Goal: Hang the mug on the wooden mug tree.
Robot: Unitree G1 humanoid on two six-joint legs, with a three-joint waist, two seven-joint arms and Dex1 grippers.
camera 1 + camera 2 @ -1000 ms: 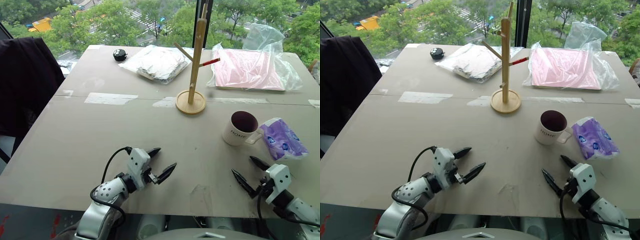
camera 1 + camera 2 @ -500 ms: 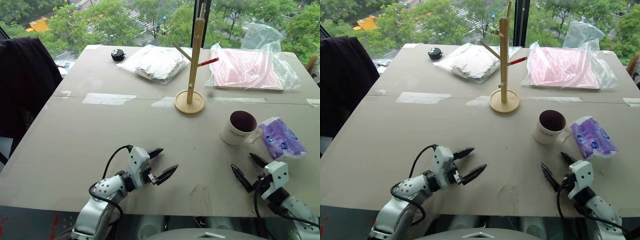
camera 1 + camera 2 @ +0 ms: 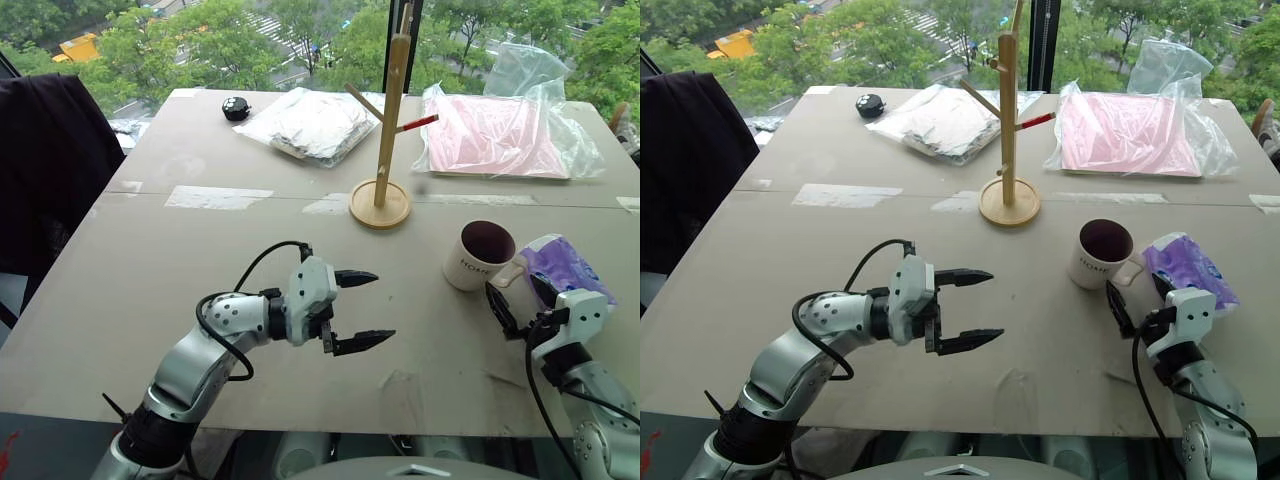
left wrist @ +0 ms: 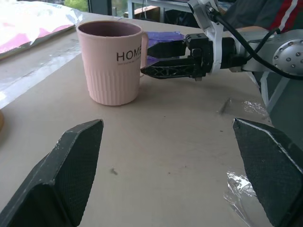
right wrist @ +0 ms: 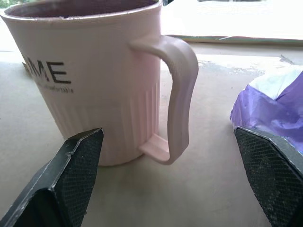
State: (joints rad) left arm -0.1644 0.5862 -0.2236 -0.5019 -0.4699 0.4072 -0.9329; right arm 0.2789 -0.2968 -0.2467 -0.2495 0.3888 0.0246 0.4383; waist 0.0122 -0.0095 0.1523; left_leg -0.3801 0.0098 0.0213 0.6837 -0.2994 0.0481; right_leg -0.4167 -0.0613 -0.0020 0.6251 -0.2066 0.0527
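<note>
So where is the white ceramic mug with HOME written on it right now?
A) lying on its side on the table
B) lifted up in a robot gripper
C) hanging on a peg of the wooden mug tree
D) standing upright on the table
D: the white ceramic mug stands upright on the table, apart from the tall wooden mug tree, with the open right gripper just short of its handle.

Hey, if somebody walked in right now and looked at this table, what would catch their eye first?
Probably the right gripper, jaws open, closing in on the handle side of the upright mug, with a purple packet lying just beside. Next the tall wooden mug tree standing farther back mid-table, and the left gripper open above the table's near middle.
</note>
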